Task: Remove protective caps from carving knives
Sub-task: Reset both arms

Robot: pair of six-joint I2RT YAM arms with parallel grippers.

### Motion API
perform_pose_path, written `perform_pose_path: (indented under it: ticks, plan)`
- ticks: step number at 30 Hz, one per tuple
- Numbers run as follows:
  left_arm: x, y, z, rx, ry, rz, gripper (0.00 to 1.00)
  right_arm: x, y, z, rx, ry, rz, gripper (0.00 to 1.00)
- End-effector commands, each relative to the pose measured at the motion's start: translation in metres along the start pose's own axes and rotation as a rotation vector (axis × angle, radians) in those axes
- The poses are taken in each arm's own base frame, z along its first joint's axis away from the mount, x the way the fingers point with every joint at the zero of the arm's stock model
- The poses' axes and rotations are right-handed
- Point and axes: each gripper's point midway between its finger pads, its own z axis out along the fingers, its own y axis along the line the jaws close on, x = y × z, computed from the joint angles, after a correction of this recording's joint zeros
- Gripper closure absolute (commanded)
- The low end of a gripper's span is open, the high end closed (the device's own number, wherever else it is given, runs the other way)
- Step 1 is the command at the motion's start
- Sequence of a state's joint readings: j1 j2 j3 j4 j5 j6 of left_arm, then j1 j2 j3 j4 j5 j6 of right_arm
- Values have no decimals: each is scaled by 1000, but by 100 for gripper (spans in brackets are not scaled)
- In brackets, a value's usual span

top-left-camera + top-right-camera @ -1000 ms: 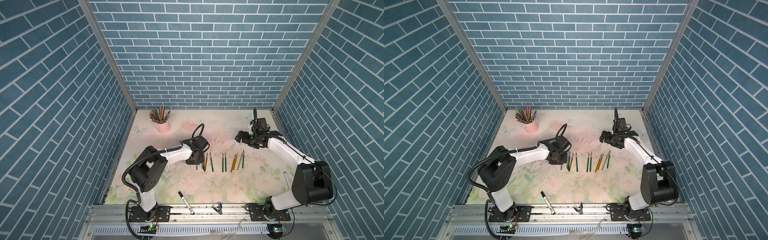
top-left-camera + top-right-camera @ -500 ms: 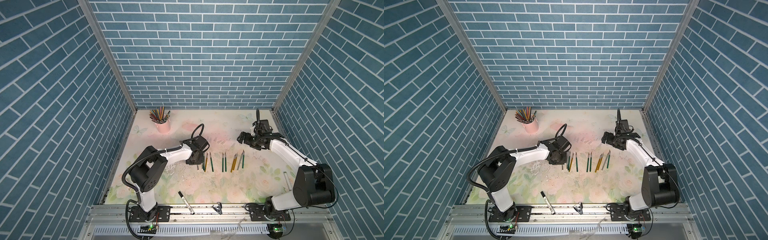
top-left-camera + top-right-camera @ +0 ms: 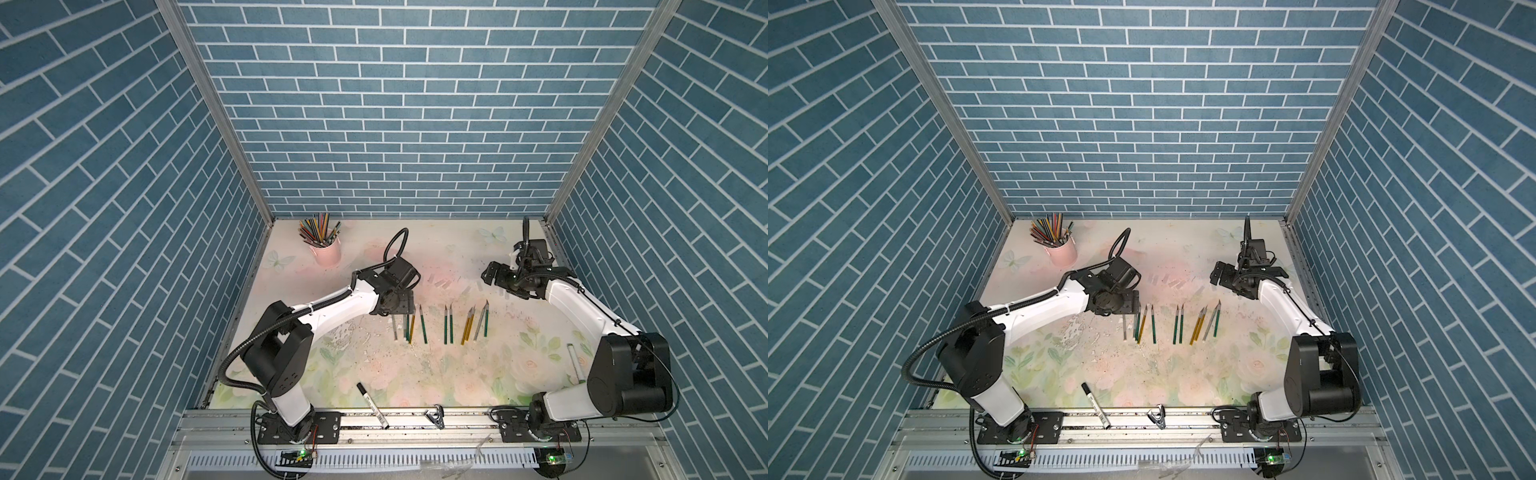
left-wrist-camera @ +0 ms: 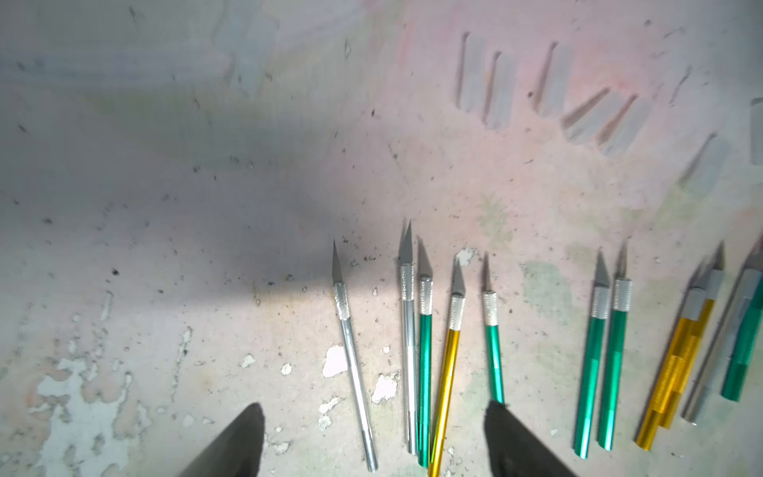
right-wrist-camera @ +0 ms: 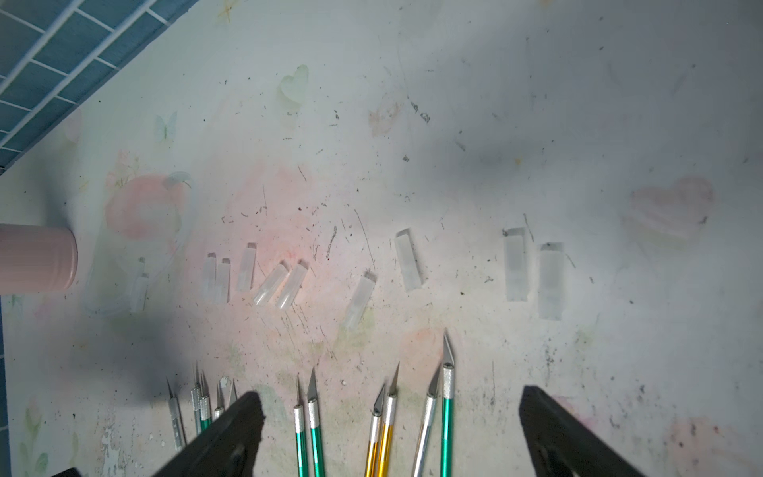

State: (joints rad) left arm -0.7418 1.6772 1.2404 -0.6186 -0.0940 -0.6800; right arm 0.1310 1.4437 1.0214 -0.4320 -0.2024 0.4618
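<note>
Reaching in from the near left corner in both top views, the left arm [image 3: 332, 307] stretches low over the tabletop [image 3: 374, 374], and the left tool [image 3: 401, 307] hangs over the left end of the row of carving knives [image 3: 446, 328]. The right arm [image 3: 582, 307] bends toward the far right, with the right tool [image 3: 496, 280] beyond the row's right end, near the protective caps [image 3: 442, 284] strewn just past the blade tips. A pink cup [image 3: 328, 255] stands far left and a marker pen [image 3: 372, 400] lies by the near rail, both well apart from the knives, with bare floral surface between. In the left wrist view the left tool [image 4: 375, 404] is spread wide and grips nothing; a silver knife [image 4: 351, 351] and three more lie between its fingers [image 4: 235, 442], blades bare, with the caps blurred beyond. In the right wrist view the right tool [image 5: 390, 394] is likewise wide and empty, with several knife tips between its fingers [image 5: 557, 433] and the caps in a loose line ahead, apart from the blades
</note>
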Motion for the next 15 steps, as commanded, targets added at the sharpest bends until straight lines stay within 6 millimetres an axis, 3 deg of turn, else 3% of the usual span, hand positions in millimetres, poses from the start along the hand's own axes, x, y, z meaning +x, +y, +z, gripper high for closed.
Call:
perform_pose_path:
  ticks: [1,4,9,12,15]
  plan:
    - [-24,6,-25,-29,-87,74,7,-13,-13,-7,37,-64,-57,2]
    - [-48,15,-45,-45,-169,137,1,-24,-29,-10,73,-114,-56,2]
    - [-79,49,-68,-45,-324,177,0,-42,-56,-17,126,-223,-55,2]
    - [-90,77,-78,10,-413,144,1,-50,-76,-18,184,-272,-59,2]
    - [-95,118,-88,-40,-518,122,1,-55,-93,-20,222,-333,-59,2]
